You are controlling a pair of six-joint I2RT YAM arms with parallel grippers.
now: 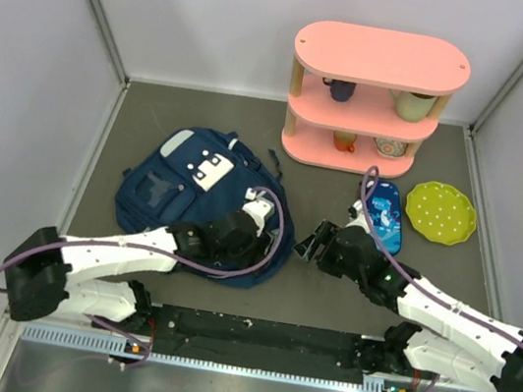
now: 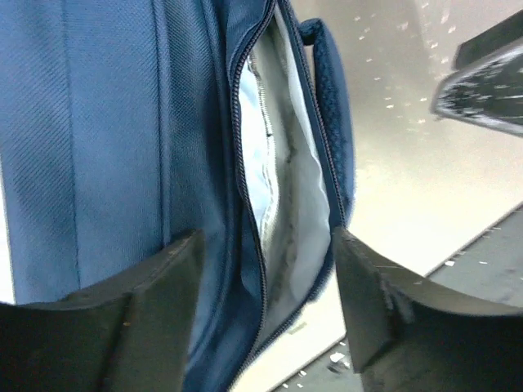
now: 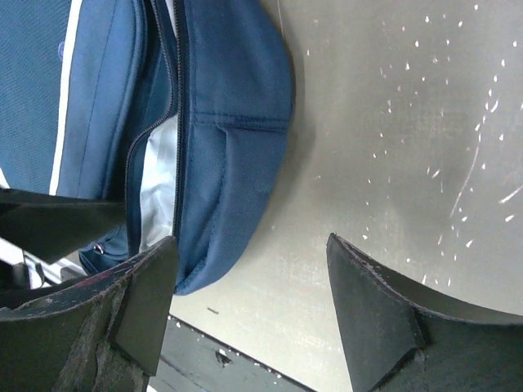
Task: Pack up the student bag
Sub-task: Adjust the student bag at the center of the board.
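The student bag (image 1: pixel 178 188), navy blue with white patches, lies flat on the grey table at centre left. Its zip is partly open, showing light grey lining (image 2: pixel 286 196). My left gripper (image 1: pixel 256 217) is open at the bag's right edge, its jaws straddling the open zip (image 2: pixel 265 278). My right gripper (image 1: pixel 309 243) is open and empty over bare table just right of the bag; the bag's edge (image 3: pixel 221 122) and a strip of lining show in its view. A small blue pencil case (image 1: pixel 384 213) lies beside the right arm.
A pink three-tier shelf (image 1: pixel 371 99) with cups and bowls stands at the back. A lime green dotted plate (image 1: pixel 440 211) lies right of the pencil case. Grey walls enclose the table. A black rail (image 1: pixel 259 335) runs along the near edge.
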